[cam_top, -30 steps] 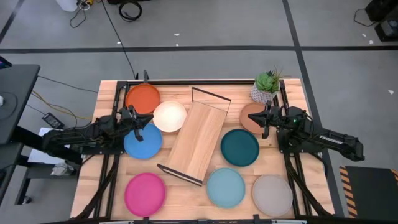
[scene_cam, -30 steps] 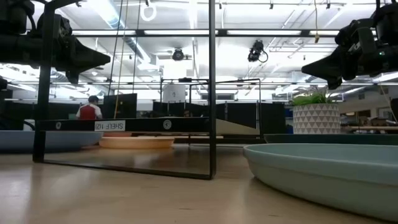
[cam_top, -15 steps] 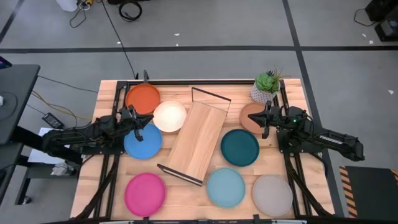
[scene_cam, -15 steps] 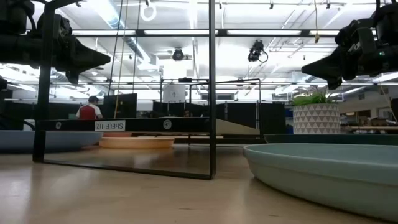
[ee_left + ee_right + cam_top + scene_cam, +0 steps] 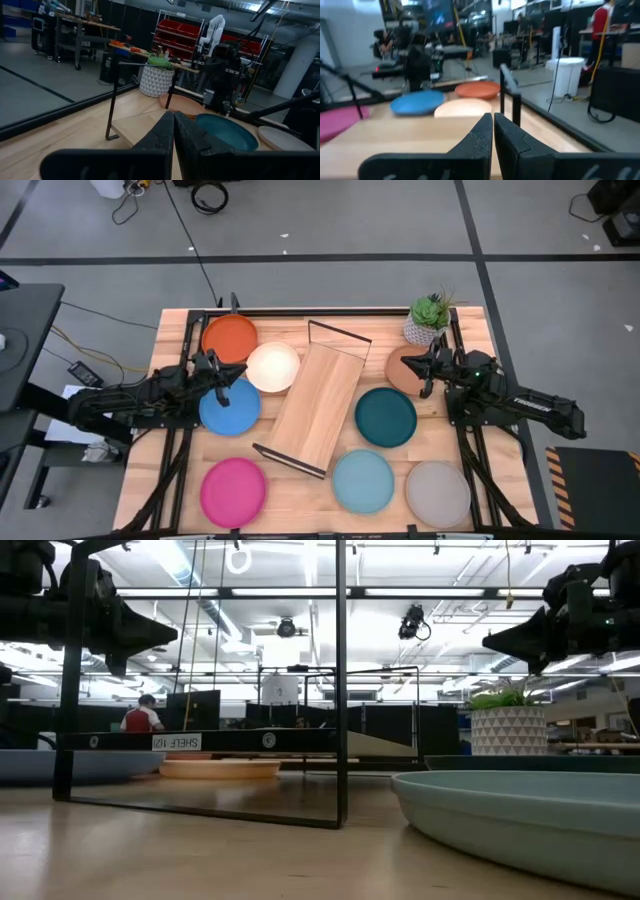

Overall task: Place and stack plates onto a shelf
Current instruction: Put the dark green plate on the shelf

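Across your bench (image 5: 180, 480), the shelf (image 5: 318, 405) lies empty at center, eight plates ringed around it. Your left hand (image 5: 222, 383) hovers closed and empty at the blue plate (image 5: 230, 409); your right hand (image 5: 420, 372), fingers pressed together, holds nothing over the terracotta plate (image 5: 401, 366).

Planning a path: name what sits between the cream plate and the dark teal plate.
In the high view, the shelf lies between the cream plate and the dark teal plate.

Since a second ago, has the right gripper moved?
Yes. The right gripper, shut, has shifted slightly toward the potted plant, above the terracotta plate.
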Motion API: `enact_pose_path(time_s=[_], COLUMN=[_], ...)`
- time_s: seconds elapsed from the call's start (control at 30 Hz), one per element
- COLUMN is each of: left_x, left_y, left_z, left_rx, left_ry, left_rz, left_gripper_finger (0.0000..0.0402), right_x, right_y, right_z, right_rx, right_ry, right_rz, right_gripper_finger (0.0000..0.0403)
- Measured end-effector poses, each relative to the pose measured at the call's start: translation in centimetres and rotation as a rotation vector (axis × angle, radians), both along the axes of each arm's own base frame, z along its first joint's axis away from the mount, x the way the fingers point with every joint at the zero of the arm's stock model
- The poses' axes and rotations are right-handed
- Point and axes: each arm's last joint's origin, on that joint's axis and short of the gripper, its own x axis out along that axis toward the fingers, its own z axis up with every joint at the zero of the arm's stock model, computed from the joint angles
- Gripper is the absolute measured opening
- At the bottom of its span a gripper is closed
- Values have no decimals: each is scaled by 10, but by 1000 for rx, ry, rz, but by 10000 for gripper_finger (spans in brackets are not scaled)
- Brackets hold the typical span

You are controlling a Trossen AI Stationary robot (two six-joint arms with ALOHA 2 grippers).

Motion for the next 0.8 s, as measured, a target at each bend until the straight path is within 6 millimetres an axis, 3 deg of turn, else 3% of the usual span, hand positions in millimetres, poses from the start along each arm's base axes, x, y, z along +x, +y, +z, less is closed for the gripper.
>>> enact_pose_path(time_s=[0.17,0.37,0.53,0.8], left_x=[0,1,0,0], left_y=[0,-6,-9,-9], left_z=[1,8,15,15], left_rx=[-17,106,190,145], left_ry=[-15,-62,-114,-134], left_rz=[-20,-211,-292,-297], left_gripper_finger=[18,18,18,18], right_x=[-1,2,11,38], right_y=[1,4,4,9], right_z=[10,16,22,19], right_rx=[102,125,164,257], right_ry=[-144,-179,-67,155], right_rz=[26,182,198,183], right_gripper_finger=[23,23,23,23])
